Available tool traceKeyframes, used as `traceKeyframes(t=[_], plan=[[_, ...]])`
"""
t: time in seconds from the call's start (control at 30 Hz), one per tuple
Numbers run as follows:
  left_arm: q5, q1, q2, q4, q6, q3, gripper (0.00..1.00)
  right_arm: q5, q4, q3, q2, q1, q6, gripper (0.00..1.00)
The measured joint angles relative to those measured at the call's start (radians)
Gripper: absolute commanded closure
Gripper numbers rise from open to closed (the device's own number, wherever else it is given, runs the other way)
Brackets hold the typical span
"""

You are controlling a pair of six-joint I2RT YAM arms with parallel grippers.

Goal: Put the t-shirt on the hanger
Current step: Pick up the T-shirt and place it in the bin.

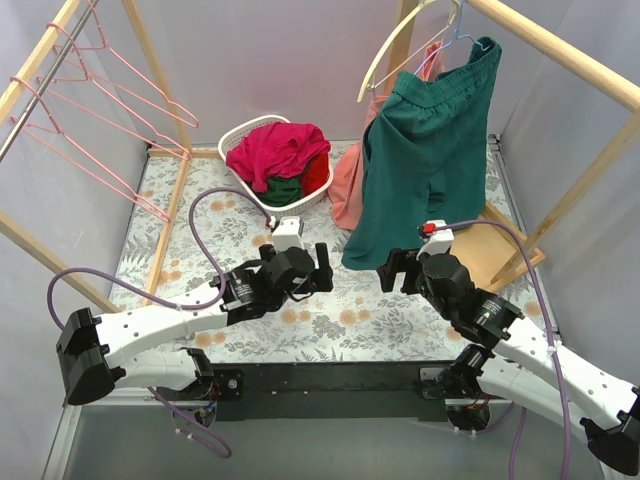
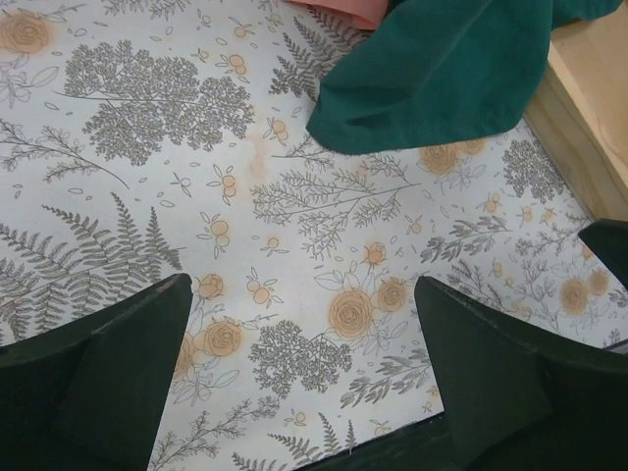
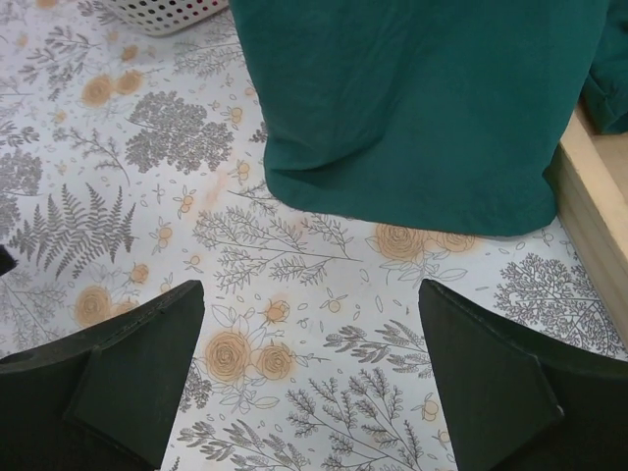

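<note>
The magenta t-shirt (image 1: 272,150) lies bunched in a white basket (image 1: 238,133) at the back of the table. Several thin pink wire hangers (image 1: 100,110) hang from a rail at the far left. My left gripper (image 1: 322,268) is open and empty over the floral table, well in front of the basket. My right gripper (image 1: 392,270) is open and empty, just in front of the hem of a hanging dark green garment (image 1: 430,150). In the wrist views both grippers (image 2: 304,294) (image 3: 309,294) show only tabletop between their fingers.
The basket also holds a dark green cloth (image 1: 283,188) and a bright red cloth (image 1: 316,176). The green garment hangs on the right with a salmon cloth (image 1: 350,190) behind it and a cream curved hanger (image 1: 395,45) above. Wooden rack frames (image 1: 570,190) stand on both sides.
</note>
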State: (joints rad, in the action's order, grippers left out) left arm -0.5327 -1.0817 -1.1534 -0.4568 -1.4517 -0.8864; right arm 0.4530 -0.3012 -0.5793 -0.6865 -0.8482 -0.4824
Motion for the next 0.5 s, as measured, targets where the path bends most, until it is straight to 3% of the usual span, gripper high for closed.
traceKeyframes(t=[0.13, 0.3, 0.43, 0.5], plan=[[-0.057, 0.002, -0.062, -0.003, 0.031, -0.069, 0.02, -0.037, 0.022, 0.0, 0.005, 0.0, 0.017, 0.03], [-0.163, 0.071, -0.314, 0.012, 0.064, -0.34, 0.07, -0.09, 0.033, 0.0, -0.022, 0.0, 0.021, 0.06], [-0.186, 0.22, -0.483, 0.082, 0.131, -0.452, 0.18, -0.128, 0.037, 0.0, -0.025, 0.0, 0.019, 0.07], [-0.211, 0.295, -0.576, 0.127, 0.177, -0.502, 0.33, -0.147, 0.036, 0.0, -0.019, 0.0, 0.018, 0.07]])
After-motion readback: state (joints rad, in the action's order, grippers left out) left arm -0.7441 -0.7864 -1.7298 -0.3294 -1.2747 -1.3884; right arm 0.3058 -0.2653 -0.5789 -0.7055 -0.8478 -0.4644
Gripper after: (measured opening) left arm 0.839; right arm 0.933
